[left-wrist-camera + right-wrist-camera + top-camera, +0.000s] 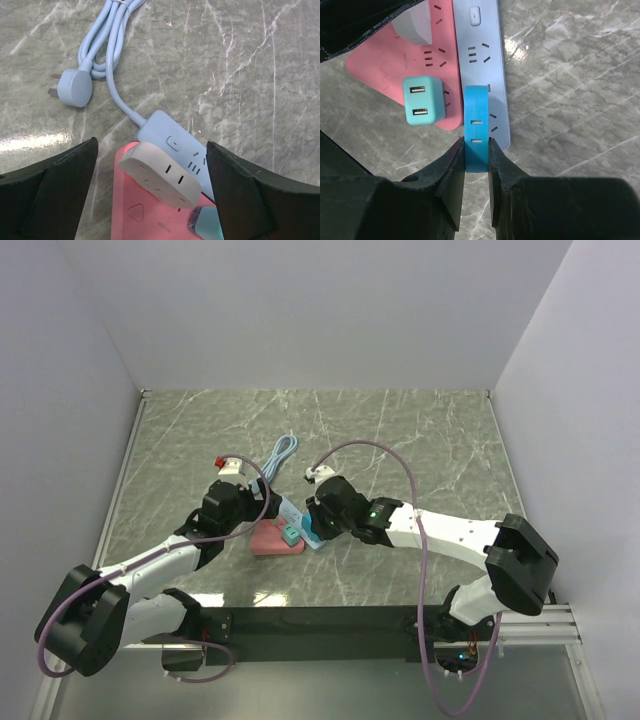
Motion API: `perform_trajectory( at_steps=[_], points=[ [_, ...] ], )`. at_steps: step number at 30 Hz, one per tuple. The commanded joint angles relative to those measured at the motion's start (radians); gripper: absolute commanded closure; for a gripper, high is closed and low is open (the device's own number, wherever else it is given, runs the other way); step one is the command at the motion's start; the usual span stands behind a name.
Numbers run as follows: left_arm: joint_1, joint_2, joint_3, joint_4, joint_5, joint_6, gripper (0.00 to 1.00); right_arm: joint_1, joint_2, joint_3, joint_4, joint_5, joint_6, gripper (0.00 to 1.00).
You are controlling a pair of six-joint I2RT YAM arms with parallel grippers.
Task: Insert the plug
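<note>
- Top external view: the left arm [160, 562] and right arm [440, 530] reach in over a green marbled tabletop [420, 440] and meet at its middle. A pink power strip [272, 540] and a pale blue power strip [298, 512] lie there side by side and touching. The blue strip's bundled cable [283, 454] trails off behind them.
- Left wrist view: the left pincer [151, 150] is spread wide and holds nothing. It hovers above a white adapter [160, 175] that sits on the pink strip. The cable's own wall plug [74, 88] lies loose on the tabletop, well apart.
- Right wrist view: the right pincer [476, 147] is clamped on the two long sides of a bright blue plug [477, 125]. The plug stands over the near sockets of the pale blue strip. Whether its pins have entered cannot be told. A teal USB adapter [422, 100] sits just beside it on the pink strip.
- Handling judgement: the plug looks like light, rigid, smooth plastic. A firm hold on the flat sides suits it, and it should be kept square to the socket. The strip also looks light and may slide under pushing, so the free left pincer could steady it.
</note>
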Motion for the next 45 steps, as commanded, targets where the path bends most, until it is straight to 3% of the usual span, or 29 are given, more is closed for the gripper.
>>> perform_trajectory(
  at_steps=[1,27,45],
  points=[
    [0.002,-0.001,0.013,0.019,0.014,0.005,0.05,0.012,0.011,-0.003,0.053,0.024,-0.009,1.00],
    [0.002,-0.004,0.011,0.017,0.002,0.003,0.05,0.127,0.082,-0.003,-0.101,0.157,-0.004,1.00],
    [0.000,-0.051,-0.010,0.014,-0.052,-0.007,0.02,0.129,0.183,-0.027,-0.084,0.108,0.014,1.00]
  ],
)
